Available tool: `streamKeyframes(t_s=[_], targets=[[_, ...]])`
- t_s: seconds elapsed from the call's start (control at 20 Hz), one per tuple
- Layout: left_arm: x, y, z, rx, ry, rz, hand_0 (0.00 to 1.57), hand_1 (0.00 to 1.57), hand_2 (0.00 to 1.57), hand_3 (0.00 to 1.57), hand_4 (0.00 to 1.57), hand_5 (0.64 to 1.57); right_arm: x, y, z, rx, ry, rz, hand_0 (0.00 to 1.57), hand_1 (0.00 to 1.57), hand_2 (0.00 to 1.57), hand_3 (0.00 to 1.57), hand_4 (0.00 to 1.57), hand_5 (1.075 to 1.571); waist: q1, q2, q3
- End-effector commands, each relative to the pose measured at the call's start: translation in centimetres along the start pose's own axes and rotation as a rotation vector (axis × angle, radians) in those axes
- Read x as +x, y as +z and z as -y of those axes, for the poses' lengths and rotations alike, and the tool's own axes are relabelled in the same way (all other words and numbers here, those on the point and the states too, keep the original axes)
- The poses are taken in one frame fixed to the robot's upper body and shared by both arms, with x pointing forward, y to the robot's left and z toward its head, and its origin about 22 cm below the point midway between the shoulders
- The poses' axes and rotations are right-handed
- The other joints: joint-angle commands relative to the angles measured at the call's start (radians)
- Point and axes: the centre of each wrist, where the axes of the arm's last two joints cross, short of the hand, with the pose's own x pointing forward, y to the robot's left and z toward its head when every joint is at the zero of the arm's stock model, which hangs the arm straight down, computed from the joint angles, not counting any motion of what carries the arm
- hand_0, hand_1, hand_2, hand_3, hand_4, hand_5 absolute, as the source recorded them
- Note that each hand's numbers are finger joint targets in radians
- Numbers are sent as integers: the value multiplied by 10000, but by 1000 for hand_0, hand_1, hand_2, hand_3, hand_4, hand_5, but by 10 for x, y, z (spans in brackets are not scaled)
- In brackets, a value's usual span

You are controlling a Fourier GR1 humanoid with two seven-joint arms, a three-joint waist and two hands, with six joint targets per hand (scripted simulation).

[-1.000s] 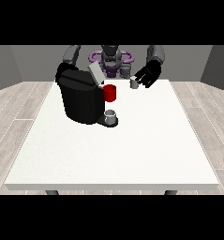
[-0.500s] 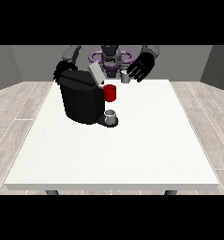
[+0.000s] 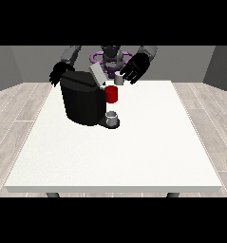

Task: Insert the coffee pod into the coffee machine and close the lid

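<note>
Starting near: wide bare white table (image 3: 134, 156), lots of room in front and at both sides. Farther back, black coffee machine (image 3: 82, 98) near the far left part, grey lid (image 3: 97, 74) tipped up, red part (image 3: 112, 94) on its front, small grey cup (image 3: 112, 116) at its foot. Just behind, coffee pod (image 3: 118, 80) pinched in curled fingers of hand at the view's right (image 3: 135, 67), now higher and closer to the lid than before. Hand at the view's left (image 3: 59, 73) half hidden behind the machine; fingers too hard to make out, cannot tell.
</note>
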Motion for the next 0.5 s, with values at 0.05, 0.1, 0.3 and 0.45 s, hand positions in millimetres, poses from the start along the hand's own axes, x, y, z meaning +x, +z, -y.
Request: streamKeyframes(t_s=[0.05,0.1,0.3,0.45], targets=[[-16,6,-19,411,-73,81,1265,1265,1297,1236,485,1571,17,-4,8,179,38,524,0,0,0,0,459,1571,-228,411,-4],[9,-5,-36,391,-76,-97,1277,1277,1303,1236,488,1571,16,-1,-19,399,-51,543,0,0,0,0,480,1571,-494,396,-2],[23,-10,4,32,-215,273,1292,1292,1315,1222,498,1571,-7,0,0,-361,-238,523,0,0,0,0,481,1571,-90,516,3],[12,-7,19,-412,55,-84,1326,1326,1335,1233,503,1571,-8,2,22,-127,8,-165,0,0,0,0,514,1571,-39,-22,1]])
